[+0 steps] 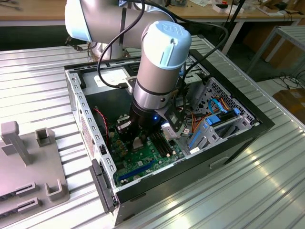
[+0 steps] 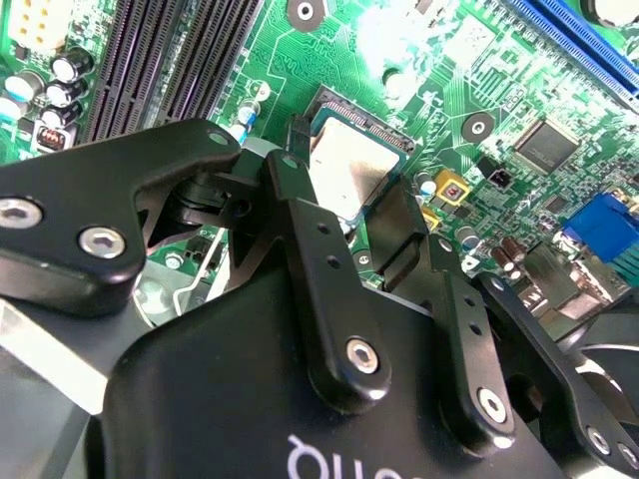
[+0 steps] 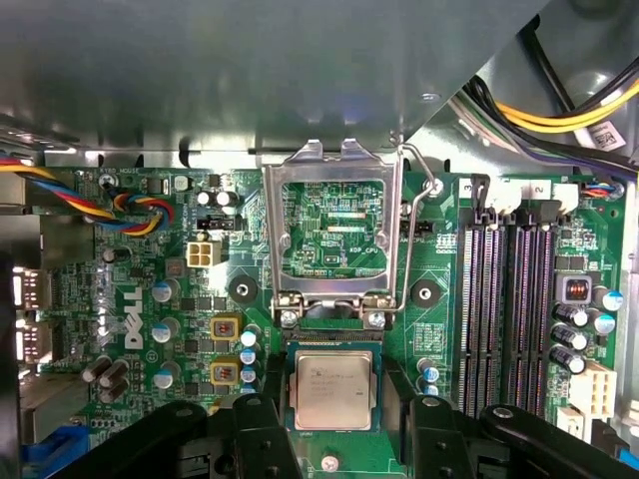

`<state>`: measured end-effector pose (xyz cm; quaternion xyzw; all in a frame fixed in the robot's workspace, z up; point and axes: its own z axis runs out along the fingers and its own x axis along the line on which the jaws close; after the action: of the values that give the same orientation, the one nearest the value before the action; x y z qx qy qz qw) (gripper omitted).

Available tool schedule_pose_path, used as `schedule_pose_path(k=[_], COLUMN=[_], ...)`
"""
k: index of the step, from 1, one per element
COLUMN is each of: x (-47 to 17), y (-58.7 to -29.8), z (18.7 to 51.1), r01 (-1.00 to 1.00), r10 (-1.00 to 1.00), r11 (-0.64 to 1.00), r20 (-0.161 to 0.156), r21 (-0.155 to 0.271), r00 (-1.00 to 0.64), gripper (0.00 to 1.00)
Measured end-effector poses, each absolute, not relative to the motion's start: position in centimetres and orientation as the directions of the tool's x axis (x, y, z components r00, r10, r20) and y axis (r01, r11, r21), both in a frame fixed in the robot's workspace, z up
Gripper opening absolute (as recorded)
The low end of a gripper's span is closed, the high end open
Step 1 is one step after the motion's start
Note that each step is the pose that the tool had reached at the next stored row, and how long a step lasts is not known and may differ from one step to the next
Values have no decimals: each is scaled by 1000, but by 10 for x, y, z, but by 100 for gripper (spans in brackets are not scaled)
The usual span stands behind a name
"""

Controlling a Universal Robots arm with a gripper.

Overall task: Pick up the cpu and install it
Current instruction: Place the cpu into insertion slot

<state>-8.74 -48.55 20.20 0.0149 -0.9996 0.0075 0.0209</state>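
The cpu [image 3: 334, 389] [image 2: 351, 178], a small square chip with a plain silver top, lies level in the black-framed socket on the green motherboard [image 3: 130, 399] [image 1: 143, 160]. My gripper [image 3: 336, 404] [image 2: 349, 190] [image 1: 138, 140] reaches down into the open computer case [image 1: 86, 129] and is shut on the cpu. Its black fingers [image 3: 268, 424] press two opposite edges of the chip. The socket's metal load plate [image 3: 332, 230] is swung open and stands upright behind the chip, with the wire lever [image 3: 417, 190] raised beside it.
Long black memory slots [image 3: 504, 299] run close beside the socket. Coloured cables [image 3: 120, 205] and capacitors [image 3: 165, 334] crowd the other side. A drive bay with blue latches [image 1: 209, 126] fills the case at the exterior view's right. A grey fixture [image 1: 28, 162] lies on the ribbed table outside.
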Motion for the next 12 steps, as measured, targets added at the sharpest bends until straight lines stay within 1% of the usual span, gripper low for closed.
schedule_pose_path(k=[12], x=[-88], y=[-487], z=[200], r01=[-30], r10=[-30], r11=[1000], r20=[42], r21=[-6], r00=[-999], gripper=[47])
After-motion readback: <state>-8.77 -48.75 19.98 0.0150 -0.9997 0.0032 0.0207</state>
